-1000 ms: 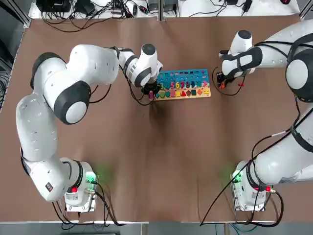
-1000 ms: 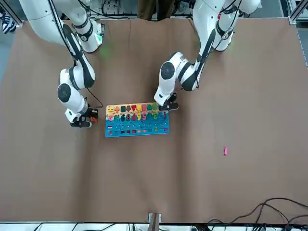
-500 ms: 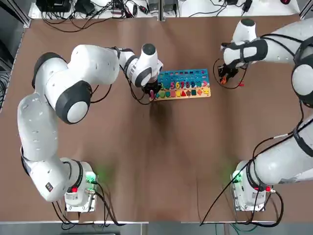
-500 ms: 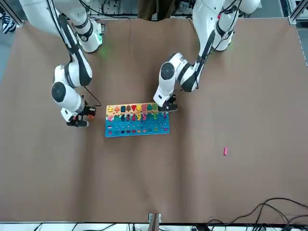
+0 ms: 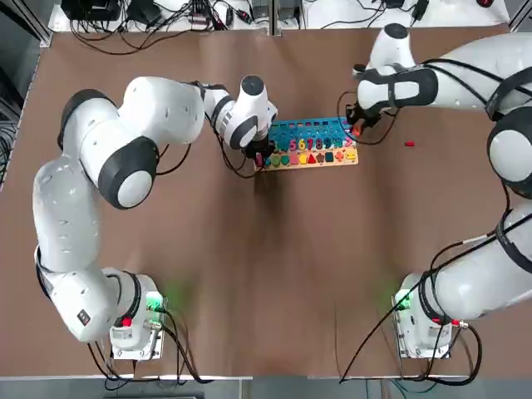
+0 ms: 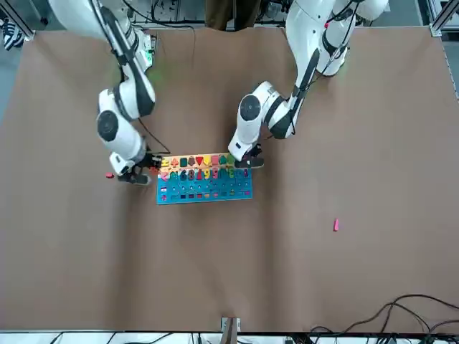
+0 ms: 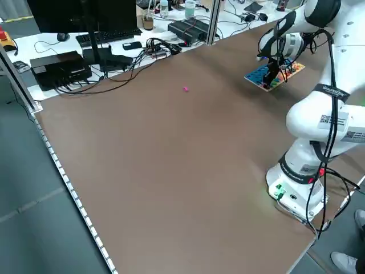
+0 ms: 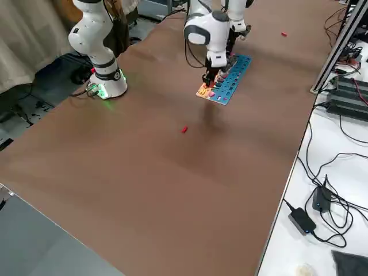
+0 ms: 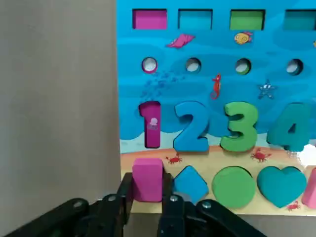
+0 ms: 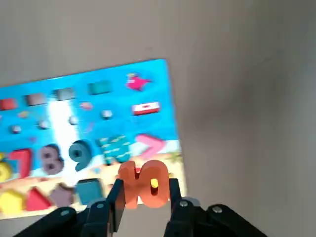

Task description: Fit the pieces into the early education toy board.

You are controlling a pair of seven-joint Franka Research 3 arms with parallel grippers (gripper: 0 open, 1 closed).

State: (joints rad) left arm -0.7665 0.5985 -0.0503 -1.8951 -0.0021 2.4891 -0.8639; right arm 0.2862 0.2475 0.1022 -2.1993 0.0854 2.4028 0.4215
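Note:
The early education toy board (image 5: 312, 143) lies flat with its blue top up; numbers and shapes fill most of its rows (image 9: 237, 131). My left gripper (image 5: 259, 155) is at the board's left end, shut on a pink rectangular piece (image 9: 147, 178) at the first place in the pale wood row. I cannot tell whether that piece is seated. My right gripper (image 5: 356, 125) hovers at the board's right end, shut on the orange 10 piece (image 10: 144, 184). A red piece (image 5: 408, 143) lies on the table right of the board. A second pink piece (image 6: 335, 225) lies far off on the robot's left.
The brown table (image 5: 283, 274) reaches to a back edge lined with cables and electronics (image 5: 166, 17). Both arm bases (image 5: 133, 328) stand near the front edge. The left arm's bulky links (image 5: 125, 158) hang over the table left of the board.
My right gripper has swung with the orange 10 from the table right of the board to the board's right end. The left gripper has not moved.

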